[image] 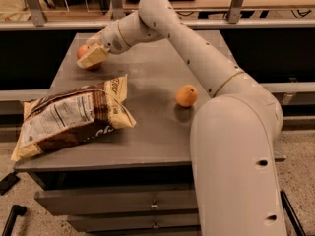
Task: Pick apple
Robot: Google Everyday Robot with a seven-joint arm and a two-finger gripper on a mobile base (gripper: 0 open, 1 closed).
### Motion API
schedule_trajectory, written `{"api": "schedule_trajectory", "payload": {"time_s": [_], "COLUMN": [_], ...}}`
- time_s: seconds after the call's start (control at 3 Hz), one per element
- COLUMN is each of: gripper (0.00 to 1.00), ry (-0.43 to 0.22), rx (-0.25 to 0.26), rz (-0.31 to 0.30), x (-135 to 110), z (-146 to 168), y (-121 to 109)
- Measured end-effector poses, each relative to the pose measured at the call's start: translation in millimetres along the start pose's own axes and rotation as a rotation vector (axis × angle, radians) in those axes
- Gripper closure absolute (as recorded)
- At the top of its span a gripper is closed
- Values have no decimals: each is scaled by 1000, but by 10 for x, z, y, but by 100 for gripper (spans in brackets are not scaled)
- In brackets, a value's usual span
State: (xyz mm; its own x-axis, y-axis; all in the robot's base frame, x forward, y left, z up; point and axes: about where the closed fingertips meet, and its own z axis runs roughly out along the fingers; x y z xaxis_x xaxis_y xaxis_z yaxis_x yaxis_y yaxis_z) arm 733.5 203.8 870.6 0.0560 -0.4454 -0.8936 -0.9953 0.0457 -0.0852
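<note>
The apple (81, 50), round and reddish-orange, sits at the far left of the grey table (157, 107). My gripper (91, 56) is right at the apple, with its pale front part lying across the apple's near side and hiding much of it. The apple still looks to rest on the table top. My white arm reaches from the lower right across the table to it.
A smaller plain orange fruit (186, 96) lies right of centre, close to my arm. A brown and white snack bag (74, 119) lies at the front left. Drawers (123, 205) sit under the table top. A railing (59, 18) runs behind the table.
</note>
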Motion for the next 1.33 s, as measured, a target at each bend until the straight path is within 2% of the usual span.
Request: {"api": "schedule_trajectory", "payload": {"time_s": [0.33,0.67,1.0,1.33], "gripper": [61,84,100,100], "ry": [0,-43,-74,-65], "rx": [-6,-17,12,89], "rz": [0,1,-34,-98], "x": [2,-65,-267,-573], "z": [36,17,-221,-618], "y": [13,24,27,74]}}
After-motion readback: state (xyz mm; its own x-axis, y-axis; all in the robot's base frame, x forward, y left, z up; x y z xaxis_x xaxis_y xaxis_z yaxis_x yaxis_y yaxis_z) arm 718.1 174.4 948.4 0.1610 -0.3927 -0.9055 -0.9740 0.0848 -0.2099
